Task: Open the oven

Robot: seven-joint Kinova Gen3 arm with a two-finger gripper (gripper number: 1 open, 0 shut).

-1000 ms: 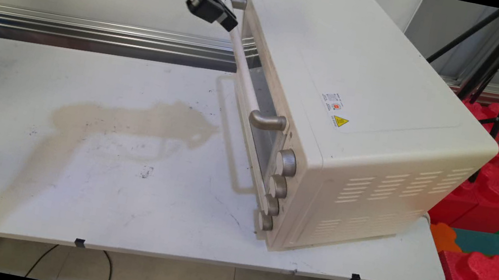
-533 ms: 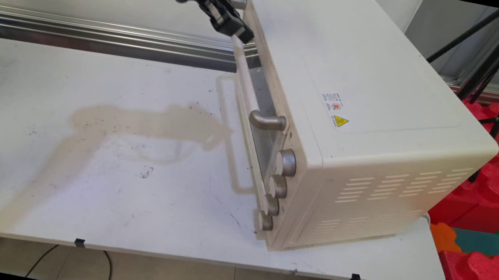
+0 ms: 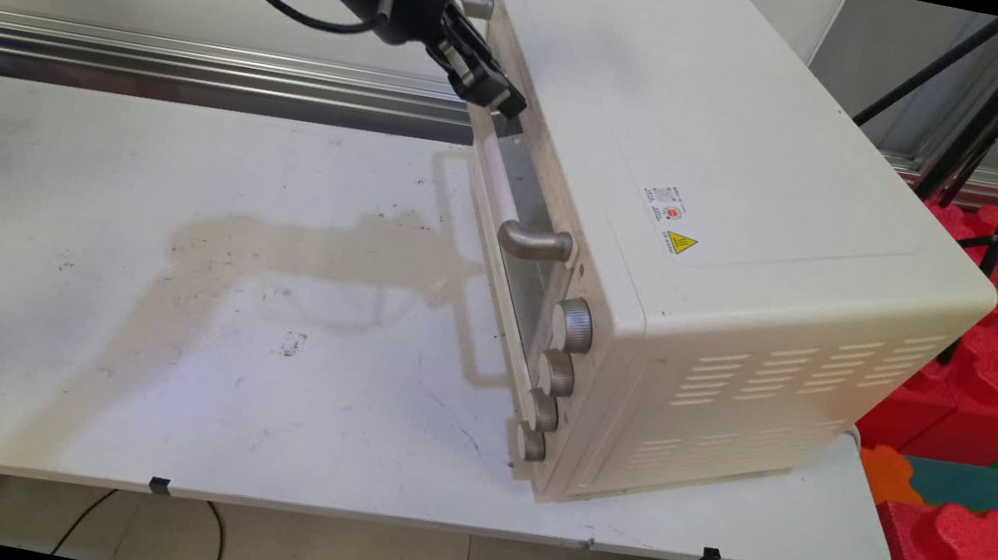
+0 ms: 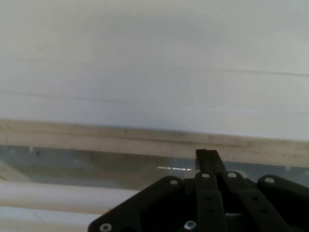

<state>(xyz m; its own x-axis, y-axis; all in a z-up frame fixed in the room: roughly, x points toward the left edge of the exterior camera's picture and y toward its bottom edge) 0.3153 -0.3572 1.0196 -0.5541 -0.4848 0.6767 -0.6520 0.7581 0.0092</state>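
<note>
From above, a cream toaster oven [image 3: 719,236] stands on the right end of a white table [image 3: 149,313], its door facing left. The black gripper [image 3: 489,94] reaches in between the white handle [image 3: 500,184] and the door, near the middle of the handle. The hand view alone shows the door up close: its cream top edge [image 4: 145,137], glass [image 4: 72,162] and handle bar [image 4: 58,195]. The fingers look drawn together, gripping nothing. One oven, one handle, four knobs [image 3: 573,325].
</note>
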